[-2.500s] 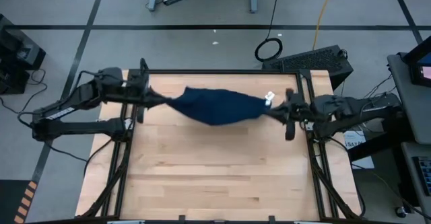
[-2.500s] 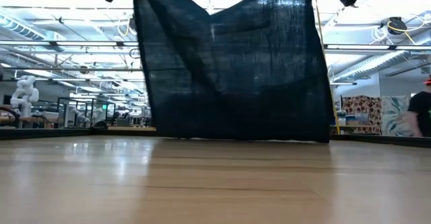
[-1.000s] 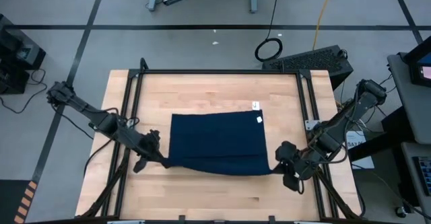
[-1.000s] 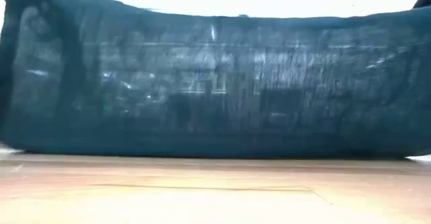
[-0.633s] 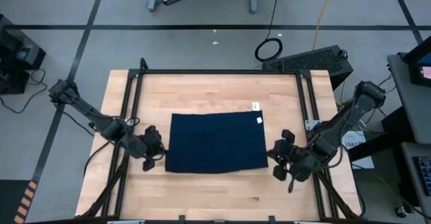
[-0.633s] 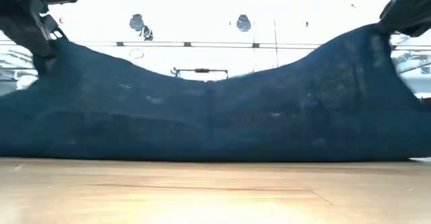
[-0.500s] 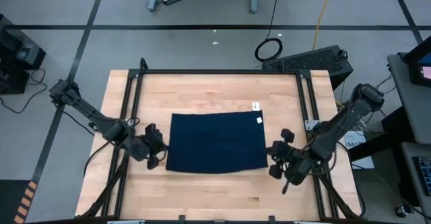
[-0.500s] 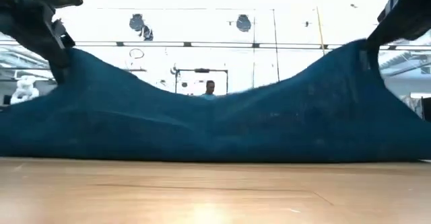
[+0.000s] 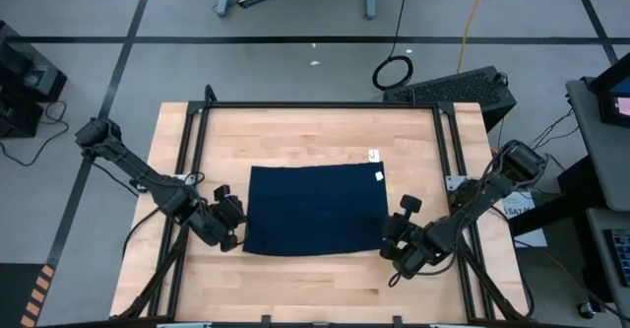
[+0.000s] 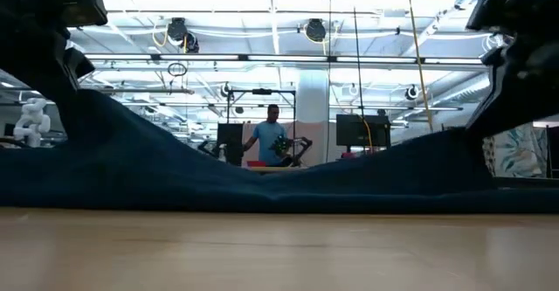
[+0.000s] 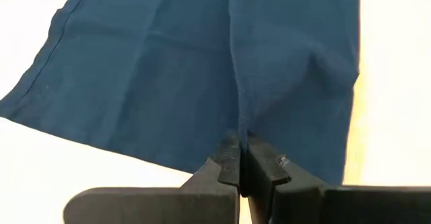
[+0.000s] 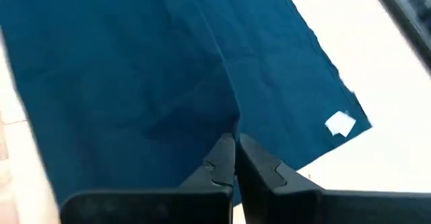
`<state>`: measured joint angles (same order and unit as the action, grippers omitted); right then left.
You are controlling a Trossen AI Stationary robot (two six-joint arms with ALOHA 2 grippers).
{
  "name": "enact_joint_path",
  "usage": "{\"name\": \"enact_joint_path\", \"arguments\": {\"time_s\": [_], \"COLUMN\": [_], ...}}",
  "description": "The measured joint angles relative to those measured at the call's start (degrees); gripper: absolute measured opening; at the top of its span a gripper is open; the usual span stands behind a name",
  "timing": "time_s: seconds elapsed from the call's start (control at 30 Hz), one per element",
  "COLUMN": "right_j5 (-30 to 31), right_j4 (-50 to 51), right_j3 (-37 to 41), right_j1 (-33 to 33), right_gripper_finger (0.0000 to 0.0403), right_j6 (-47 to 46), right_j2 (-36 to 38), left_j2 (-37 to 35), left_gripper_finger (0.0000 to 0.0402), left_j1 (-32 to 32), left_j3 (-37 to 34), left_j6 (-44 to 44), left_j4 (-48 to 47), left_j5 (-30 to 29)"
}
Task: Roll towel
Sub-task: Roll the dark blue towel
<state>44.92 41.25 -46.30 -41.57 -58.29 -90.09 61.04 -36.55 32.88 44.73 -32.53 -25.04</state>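
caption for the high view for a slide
Both pincers, left and right, pinch the sides of the navy towel spread on the table.

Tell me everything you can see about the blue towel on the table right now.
The towel is a plain dark navy rectangle of thin, soft cloth, spread nearly flat in the middle of the wooden table. A small white tag sits at its far right corner. Its left and right sides are pinched and lifted slightly, one by the left end effector, one by the right end effector, so a ridge of cloth sags between them.
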Motion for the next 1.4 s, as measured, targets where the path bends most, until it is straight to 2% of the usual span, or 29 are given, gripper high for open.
{"name": "enact_joint_path", "arguments": {"time_s": [0.13, 0.43, 0.57, 0.7, 0.8, 0.9, 1.07, 1.2, 1.4], "right_j5": [-4.25, -5.2, -7.93, -13.98, -21.05, -27.38, -34.42, -40.81, -43.92], "right_j4": [-1.81, -3.67, -3.06, -1.72, -1.03, -1.59, -3.23, -3.8, -3.83], "right_j3": [0.02, 0.0, -0.29, -2.74, -4.01, -5.17, -7.48, -9.76, -12.37], "right_j1": [0.27, -0.49, -0.51, -0.53, -0.56, -0.56, -0.53, -1.08, -3.77], "right_gripper_finger": [0.0, 0.0, 0.0, 0.0, 0.0, 0.0, 0.0, 0.0, 0.0], "right_j6": [-5.53, -13.83, -16.94, -16.31, -16.16, -16.28, -17.72, -18.38, -17.52], "right_j2": [-0.02, 1.03, 3.66, 8.1, 11.82, 15.88, 21.14, 23.65, 25.08], "left_j2": [-0.01, -0.01, -0.01, -0.01, -0.01, -0.03, -0.03, -0.03, 0.57], "left_gripper_finger": [0.0006, 0.0006, 0.0006, 0.0006, 0.0006, 0.0006, 0.0004, 0.0003, 0.0003], "left_j1": [-0.28, -0.27, -0.23, -0.29, -0.42, -1.46, -4.87, -8.21, -12.18], "left_j3": [0.0, 0.02, 0.02, 0.08, 1.07, 3.52, 9.49, 13.23, 14.58], "left_j6": [4.21, 5.82, 5.99, 7.29, 10.7, 11.93, 11.96, 12.02, 19.38], "left_j4": [2.46, 5.57, 6.97, 9.94, 10.94, 11.27, 13.33, 13.31, 14.87], "left_j5": [2.57, 2.6, 2.89, 4.97, 9.15, 13.5, 18.55, 18.63, 16.02]}}
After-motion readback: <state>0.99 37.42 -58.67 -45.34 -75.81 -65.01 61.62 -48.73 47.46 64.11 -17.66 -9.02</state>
